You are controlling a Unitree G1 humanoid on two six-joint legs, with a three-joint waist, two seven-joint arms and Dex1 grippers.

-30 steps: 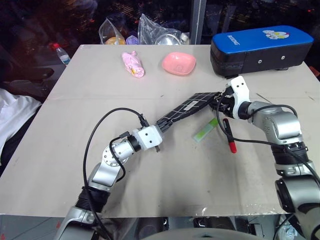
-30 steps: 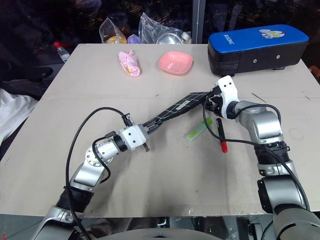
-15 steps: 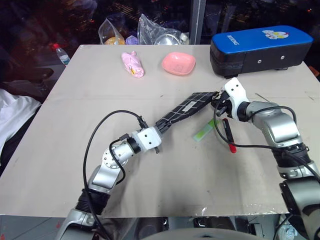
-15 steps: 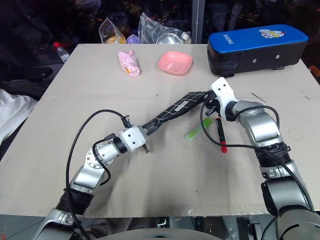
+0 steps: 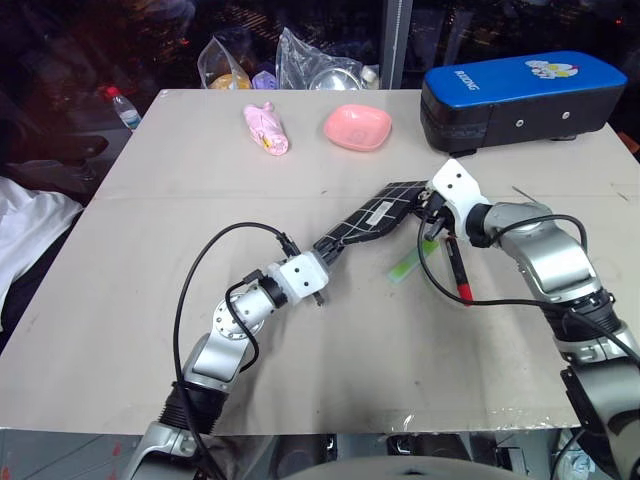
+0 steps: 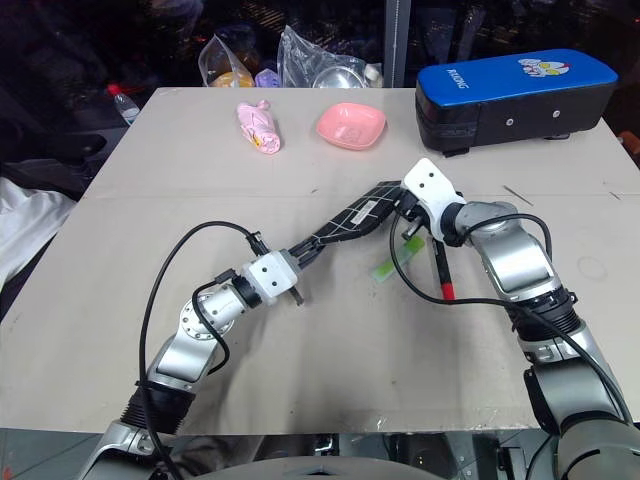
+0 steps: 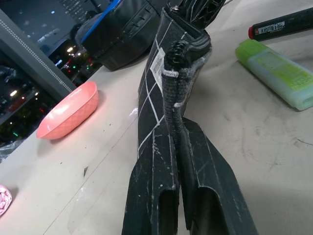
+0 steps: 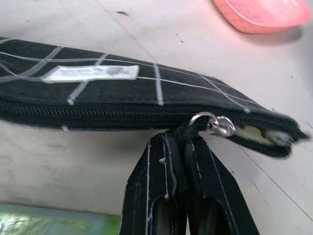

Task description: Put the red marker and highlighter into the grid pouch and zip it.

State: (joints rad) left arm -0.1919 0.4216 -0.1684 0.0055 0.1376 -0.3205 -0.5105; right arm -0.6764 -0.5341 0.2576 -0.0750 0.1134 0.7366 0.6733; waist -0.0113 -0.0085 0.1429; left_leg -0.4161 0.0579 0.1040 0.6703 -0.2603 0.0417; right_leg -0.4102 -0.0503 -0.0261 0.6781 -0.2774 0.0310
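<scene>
1. At table centre, flat black fabric grid pouch (image 5: 372, 216) with white grid lines and a small white label, stretched on edge between two grippers, running from about 7 o'clock up to 1 o'clock.
2. At its 7 o'clock end, left gripper (image 5: 325, 258), two black fingers pressed together on the pouch's corner; seen close in the left wrist view as fingers (image 7: 151, 196) clamped either side of the fabric and zipper edge.
3. At its 1 o'clock end, right gripper (image 8: 180, 142), fingers closed tight on the dark cord of the silver zipper pull (image 8: 215, 124); zipper gaping slightly just past the pull.
4. Just at 5 o'clock of the pouch's far end, short flat light-green translucent highlighter (image 5: 411, 263), lying on the beige table (image 5: 150, 250), outside the pouch.
5. Just beside it at 3 o'clock, slim black marker (image 5: 457, 268) with red cap end, also flat on the table, partly behind the right arm's black cable.
6. Toward 12 o'clock, pink shallow bowl (image 5: 357, 127); at 1 o'clock, big blue-and-black case (image 5: 522, 96); at 11 o'clock, crumpled pink wrapper (image 5: 266, 129).
</scene>
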